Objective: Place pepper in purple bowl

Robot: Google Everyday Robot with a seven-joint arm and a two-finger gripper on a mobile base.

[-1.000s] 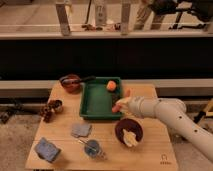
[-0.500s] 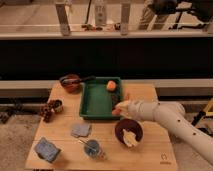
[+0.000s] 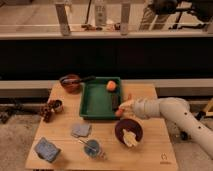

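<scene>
The pepper (image 3: 119,113), small and orange-red, sits at the tip of my gripper (image 3: 118,108), which is shut on it. The gripper hangs over the right edge of the green tray (image 3: 95,102), just above and left of the purple bowl (image 3: 122,128). The bowl stands on the table in front of the tray, dark purple-maroon, with a pale yellow banana-like item (image 3: 131,138) lying in it. My pale arm (image 3: 165,110) reaches in from the right.
A round orange fruit (image 3: 111,85) lies in the tray's far right corner. A brownish-red bowl (image 3: 70,83) with a dark handle stands back left. A brown item (image 3: 50,108), a grey cloth (image 3: 80,130), a blue sponge (image 3: 46,149) and a small cup (image 3: 92,147) lie left and front.
The gripper with the pepper has shifted slightly down and right, closer to the purple bowl. Nothing else has moved.
</scene>
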